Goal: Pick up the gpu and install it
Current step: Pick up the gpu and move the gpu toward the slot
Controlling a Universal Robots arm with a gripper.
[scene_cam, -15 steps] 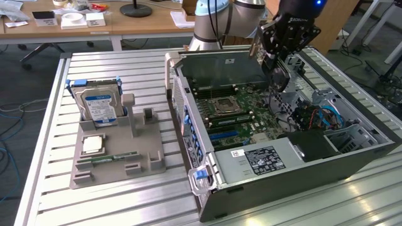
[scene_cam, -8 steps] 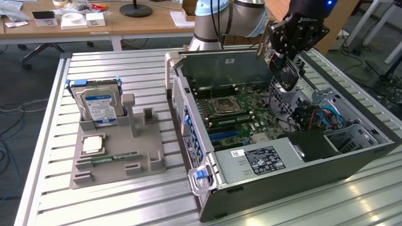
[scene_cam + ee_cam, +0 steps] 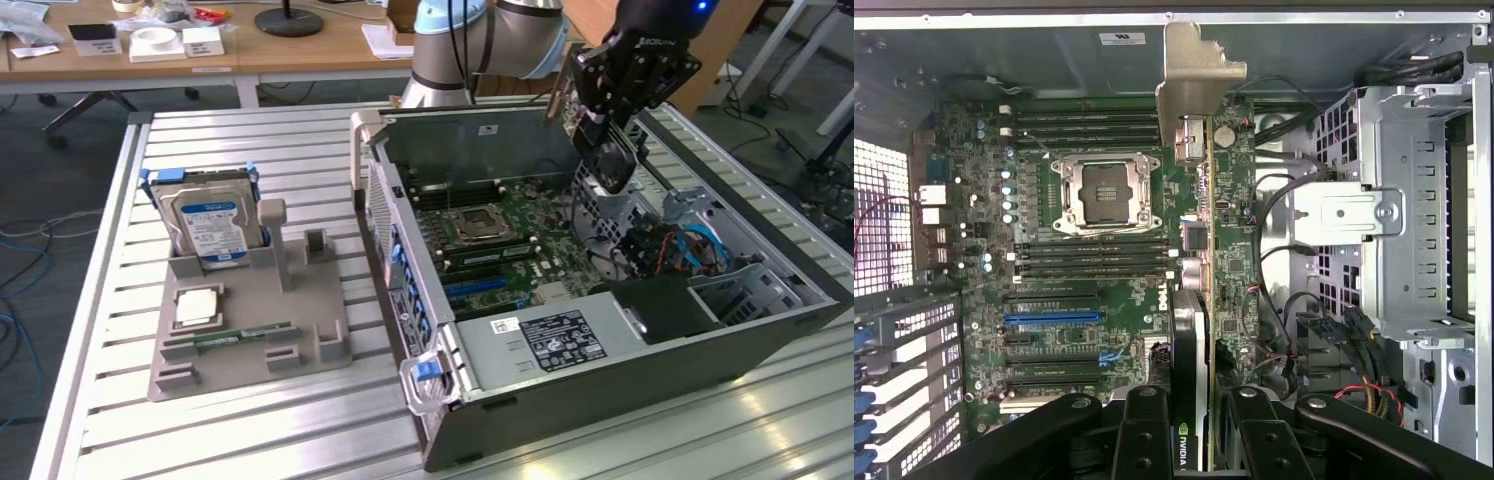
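Hanging above an open computer case [image 3: 601,400], the robot's gripper [image 3: 1199,405] is clamping the gpu [image 3: 1194,250] between its black fingers [image 3: 1144,420], jaws drawn in narrowly on the thin card. The card is hanging edge-on over the green motherboard [image 3: 1084,290], lifted clear of it, with its silver end bracket [image 3: 1194,70] pointing toward one wall of the case. A blue expansion slot [image 3: 1052,318] is lying near the card's line, and the square processor socket [image 3: 1104,190] is sitting close by. On the slatted metal counter [image 3: 240,440], at the exterior view's left, a grey holder [image 3: 247,370] is carrying an upright hard drive [image 3: 211,225] and a green memory stick [image 3: 227,338].
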